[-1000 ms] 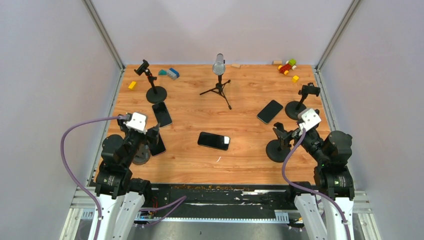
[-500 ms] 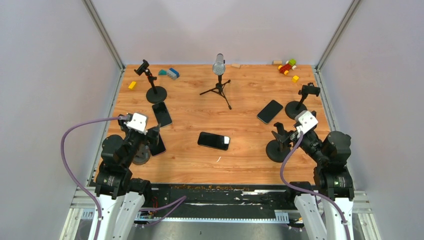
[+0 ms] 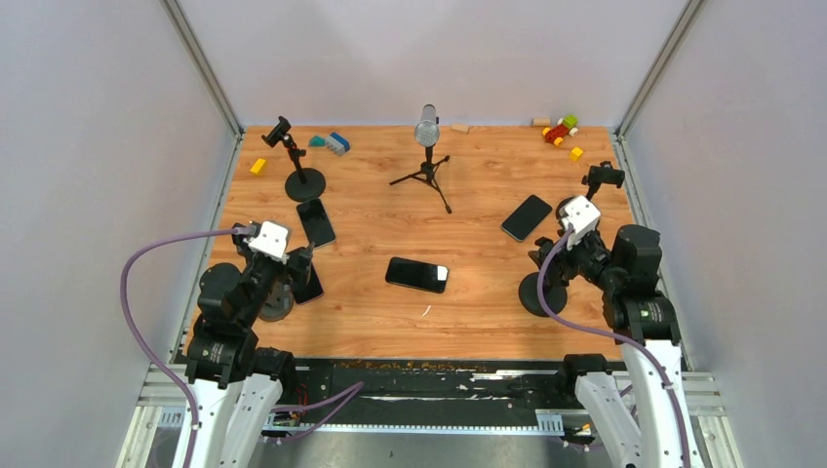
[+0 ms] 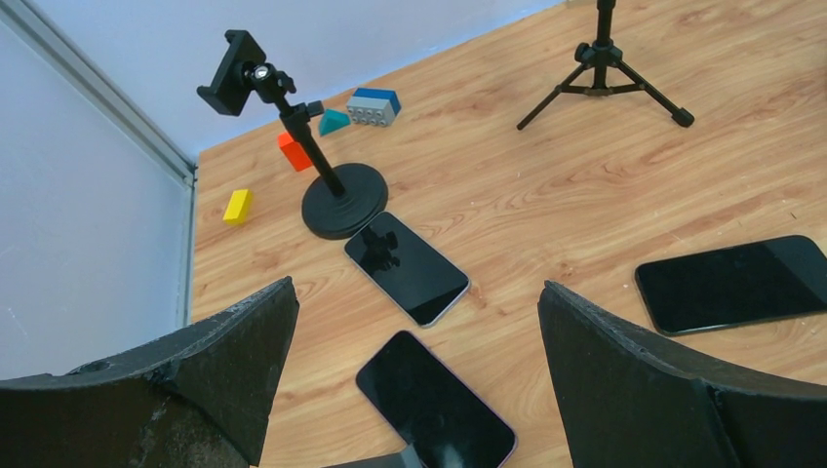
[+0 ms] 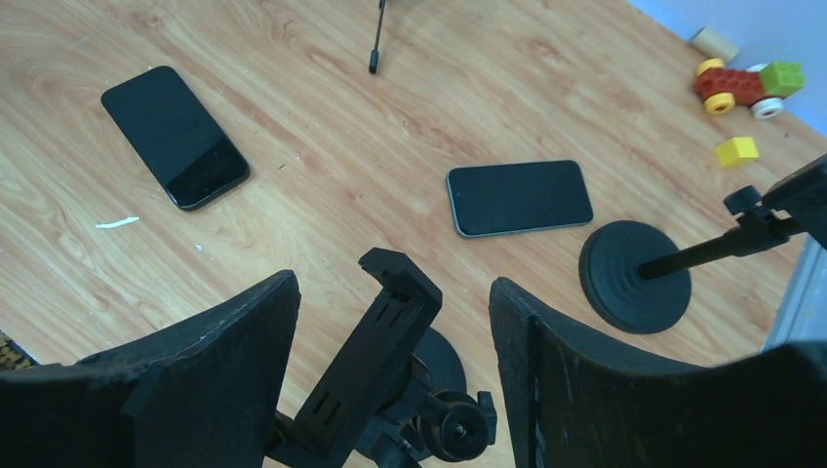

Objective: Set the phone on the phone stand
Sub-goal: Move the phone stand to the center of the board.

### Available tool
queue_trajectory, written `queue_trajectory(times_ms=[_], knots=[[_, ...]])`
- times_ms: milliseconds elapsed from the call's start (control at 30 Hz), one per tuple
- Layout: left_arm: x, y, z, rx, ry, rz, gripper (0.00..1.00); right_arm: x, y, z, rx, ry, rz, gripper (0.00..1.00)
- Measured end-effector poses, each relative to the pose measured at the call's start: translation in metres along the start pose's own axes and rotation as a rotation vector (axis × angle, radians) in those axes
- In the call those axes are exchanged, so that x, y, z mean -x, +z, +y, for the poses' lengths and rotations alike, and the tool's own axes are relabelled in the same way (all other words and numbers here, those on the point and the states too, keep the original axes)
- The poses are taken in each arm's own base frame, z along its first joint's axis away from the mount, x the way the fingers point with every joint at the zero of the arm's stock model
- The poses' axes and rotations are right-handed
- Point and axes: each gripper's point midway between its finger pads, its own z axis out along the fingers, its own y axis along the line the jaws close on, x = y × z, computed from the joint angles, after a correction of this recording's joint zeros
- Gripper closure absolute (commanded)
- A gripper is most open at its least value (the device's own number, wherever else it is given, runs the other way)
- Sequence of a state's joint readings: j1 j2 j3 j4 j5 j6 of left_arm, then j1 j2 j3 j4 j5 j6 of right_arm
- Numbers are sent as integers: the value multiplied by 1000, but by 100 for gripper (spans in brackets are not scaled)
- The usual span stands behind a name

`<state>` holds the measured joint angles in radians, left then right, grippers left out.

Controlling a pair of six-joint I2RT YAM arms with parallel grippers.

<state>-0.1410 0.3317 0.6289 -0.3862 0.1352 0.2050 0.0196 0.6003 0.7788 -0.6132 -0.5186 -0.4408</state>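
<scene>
Task not begun. Phone [image 3: 417, 275] flat at worktop [image 3: 468, 244] centre; phone stand [image 3: 529, 292] at 4 o'clock bare. Left hand [image 4: 417, 292] released, empty. Right hand [image 5: 392, 283] released, straddling the stand's clamp.

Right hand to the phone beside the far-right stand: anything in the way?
Yes: the near stand's clamp sits right inside the right hand, between it and the phone.

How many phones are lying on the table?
4. Middle phone at the centre; right phone by the far-right stand; left phone by the far-left stand; near-left phone partly under the left arm. Others may be hidden.
</scene>
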Motion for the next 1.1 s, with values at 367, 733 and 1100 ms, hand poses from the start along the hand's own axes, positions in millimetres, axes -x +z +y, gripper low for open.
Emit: queue_trajectory(times_ms=[367,733,1100], knots=[[-1,0,-3,-15,3,1,0,-8,11,-2,52,92,129,39],[0,0,-3,-19,6,-2,0,-18,3,3,96,138,255,50],[0,0,-6,-32,6,-5,0,-11,14,11,223,145,288,80]])
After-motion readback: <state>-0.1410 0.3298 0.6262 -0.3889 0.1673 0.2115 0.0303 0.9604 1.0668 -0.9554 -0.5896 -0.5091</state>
